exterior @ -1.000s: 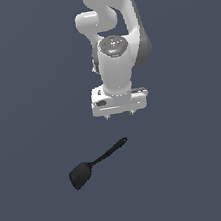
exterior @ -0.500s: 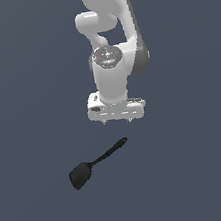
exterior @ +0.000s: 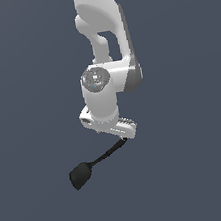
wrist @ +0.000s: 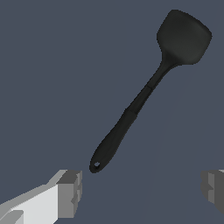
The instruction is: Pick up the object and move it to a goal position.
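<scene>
The object, a black spatula (exterior: 91, 166), lies flat on the dark grey floor. Its broad blade is toward the exterior view's lower left and its thin handle runs up to the right. My gripper (exterior: 113, 130) hangs low over the handle's end, and the white hand hides its fingertips in the exterior view. In the wrist view the whole spatula (wrist: 131, 113) shows, with its holed handle tip close to one grey finger (wrist: 70, 192). The other finger (wrist: 213, 189) stands far off. The gripper (wrist: 142, 190) is open, with nothing between its fingers.
The plain dark grey floor (exterior: 194, 180) spreads all around the spatula. The white arm (exterior: 102, 28) rises behind the hand toward the top of the exterior view.
The arm has bent forward and the hand has dropped, shifting slightly to the exterior view's left, until it sits over the handle's end. The spatula has not moved.
</scene>
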Motion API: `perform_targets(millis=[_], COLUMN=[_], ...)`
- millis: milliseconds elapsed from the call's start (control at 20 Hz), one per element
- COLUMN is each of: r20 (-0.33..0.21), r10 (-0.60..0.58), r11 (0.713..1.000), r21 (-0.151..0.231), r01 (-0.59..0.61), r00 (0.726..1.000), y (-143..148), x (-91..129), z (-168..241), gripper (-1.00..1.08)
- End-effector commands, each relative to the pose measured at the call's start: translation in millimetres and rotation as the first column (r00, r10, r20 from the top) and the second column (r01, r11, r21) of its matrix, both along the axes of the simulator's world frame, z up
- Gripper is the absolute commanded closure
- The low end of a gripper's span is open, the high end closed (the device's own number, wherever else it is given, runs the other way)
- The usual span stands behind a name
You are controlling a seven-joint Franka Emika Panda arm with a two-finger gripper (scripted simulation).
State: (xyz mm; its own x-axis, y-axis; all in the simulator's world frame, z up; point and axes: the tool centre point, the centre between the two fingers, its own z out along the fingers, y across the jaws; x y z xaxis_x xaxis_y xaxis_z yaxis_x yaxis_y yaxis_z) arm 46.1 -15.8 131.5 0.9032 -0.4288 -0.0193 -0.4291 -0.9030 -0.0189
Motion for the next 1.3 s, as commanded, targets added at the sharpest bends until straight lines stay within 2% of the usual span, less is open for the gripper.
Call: perform_targets(millis=[0,200,600,950,1250], r20=[-0.001,-0.001,0.004,0.009,0.009], r10=[-0.088,-0.222,-0.416,-0.494,-0.502], r11=[0.996,0.975,0.909,0.869,0.865], r21=[-0.002,-0.008,-0.019,-0.025,-0.025], r01=[0.088,0.222,0.416,0.495,0.502], r00=[0.996,0.975,0.909,0.869,0.865], y=[-10.5,-27.2,-52.7,-63.7,-65.0], x=[8.9,21.8,39.1,45.7,46.1], z=[-9.8,-25.7,-51.2,-62.6,-64.5], gripper=[-0.92,-0.92,-0.92,-0.92,-0.92])
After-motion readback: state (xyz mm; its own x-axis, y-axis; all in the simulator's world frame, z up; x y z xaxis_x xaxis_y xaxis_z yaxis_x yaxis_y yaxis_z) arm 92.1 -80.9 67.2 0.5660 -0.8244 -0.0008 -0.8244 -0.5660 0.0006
